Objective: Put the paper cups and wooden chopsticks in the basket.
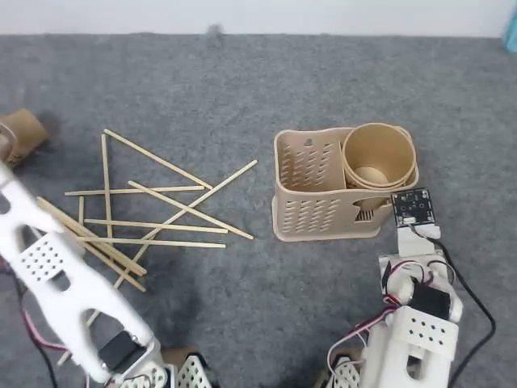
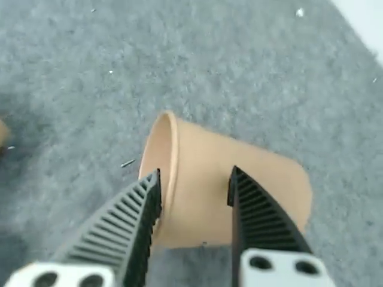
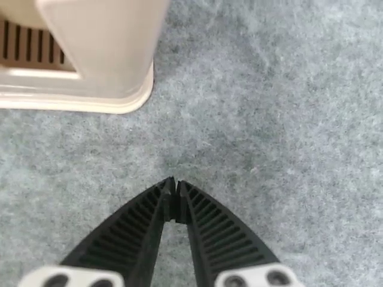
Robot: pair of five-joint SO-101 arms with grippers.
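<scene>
A brown paper cup (image 2: 239, 173) lies on its side on the grey carpet, at the far left edge in the high view (image 1: 23, 132). My left gripper (image 2: 194, 185) is open just over it, one finger by the rim and the other over the body. Several wooden chopsticks (image 1: 145, 212) lie scattered on the carpet left of the beige basket (image 1: 311, 198). Stacked paper cups (image 1: 378, 158) stand upright in the basket's right half. My right gripper (image 3: 175, 200) is shut and empty above the carpet beside a basket corner (image 3: 90, 66).
The white left arm (image 1: 56, 275) crosses the lower left, over the ends of some chopsticks. The right arm (image 1: 416, 307) stands just in front of the basket's right end. Bare carpet stretches behind and to the right of the basket.
</scene>
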